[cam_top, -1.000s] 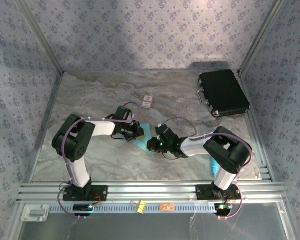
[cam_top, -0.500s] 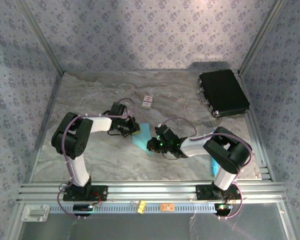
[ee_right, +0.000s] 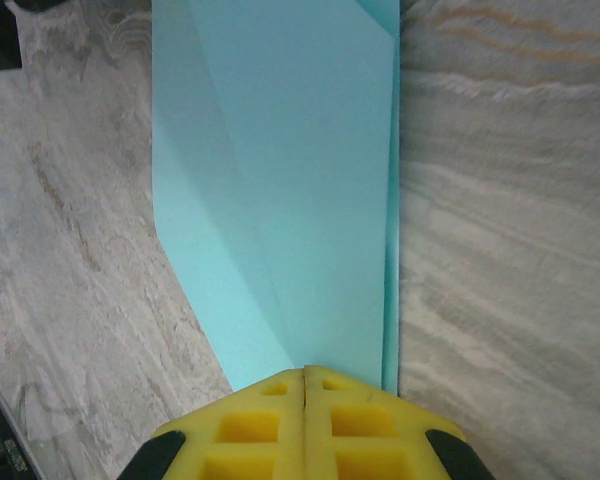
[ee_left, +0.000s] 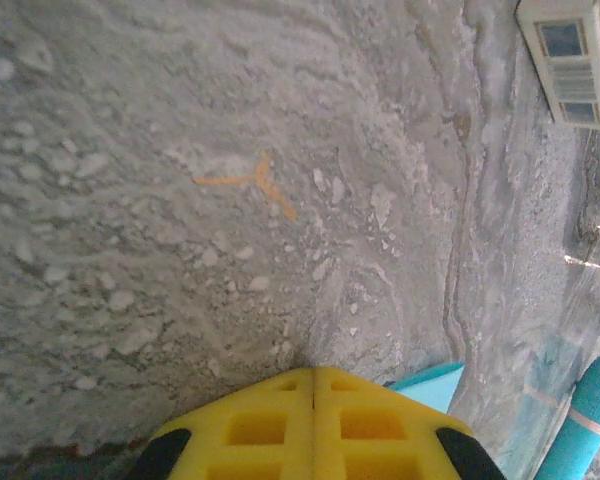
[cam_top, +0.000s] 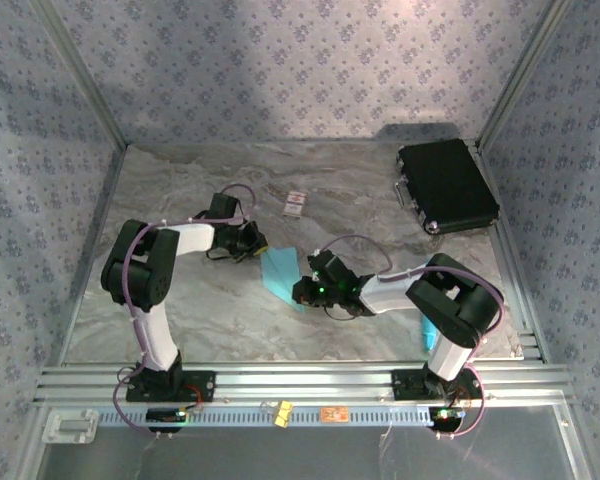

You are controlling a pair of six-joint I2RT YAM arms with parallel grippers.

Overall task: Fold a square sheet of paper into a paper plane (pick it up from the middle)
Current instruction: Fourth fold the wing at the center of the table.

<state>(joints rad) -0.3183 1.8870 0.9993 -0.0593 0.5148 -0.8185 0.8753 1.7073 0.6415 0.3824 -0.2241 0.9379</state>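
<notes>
Folding is partway done: the square sheet of paper [cam_top: 279, 270], near the centre of the table [cam_top: 180, 180], shows diagonal creases and layered flaps but is wide, not yet a narrow dart. The right gripper [cam_top: 302, 292], at the sheet's 5 o'clock end, has its jaws fully closed, tips pressing the paper flat and gripping nothing. The left gripper [cam_top: 256, 243], at the sheet's 10 o'clock, is likewise closed and empty. Judged remaining: lengthwise folds and wings.

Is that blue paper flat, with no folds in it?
No, the blue paper shows diagonal creases and overlapping layers in the right wrist view.
</notes>
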